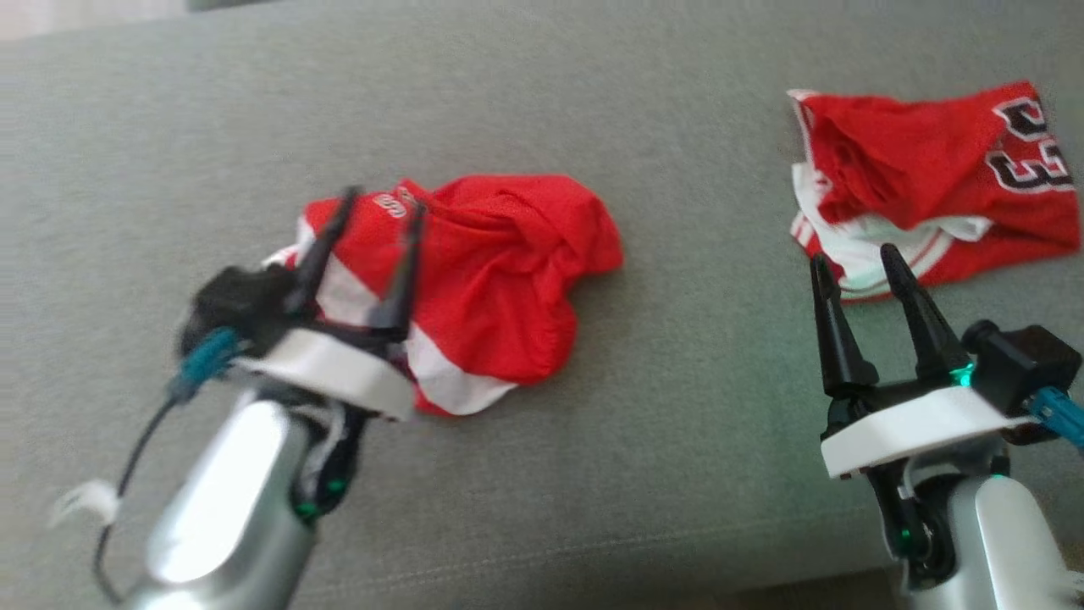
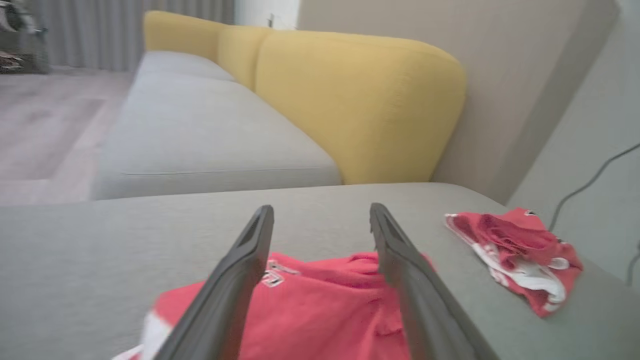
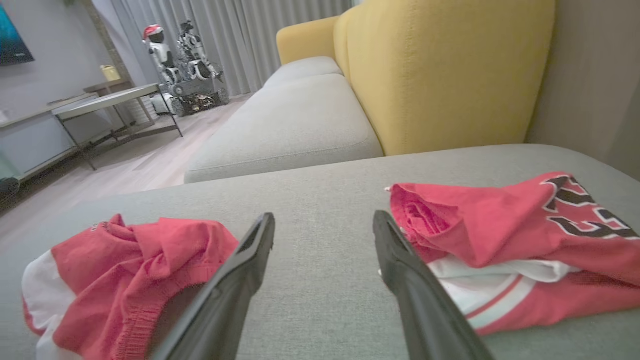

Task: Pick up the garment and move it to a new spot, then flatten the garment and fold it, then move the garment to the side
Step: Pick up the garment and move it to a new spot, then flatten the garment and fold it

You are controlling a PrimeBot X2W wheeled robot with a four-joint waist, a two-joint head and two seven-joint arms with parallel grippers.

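The garment point(image 1: 500, 280), a crumpled heap of red mesh with white panels, lies left of the middle of the grey sofa seat point(image 1: 593, 102), back from its near edge. The left jaws stand over its near-left part, spread apart with nothing between them. Their tips are well above the cloth, and they do not touch it. To my eye the heap is set down but not flattened, and that is where trouble could start. The layers are bunched over each other, so a pinch taken now might gather two or three thicknesses at once and spread the cloth twisted rather than flat. The open weave could also hook on a fingertip and drag along when the arm moves away. Toward the near right corner the right jaws are apart too and carry nothing, their tips just beside the white-trimmed hem of a second red jersey point(image 1: 931, 161) with black numerals. A careless sweep from that side could catch that piece instead, or shove it into the working space. Farther back, the yellow backrest point(image 2: 360, 100) closes off the neighbouring seat.
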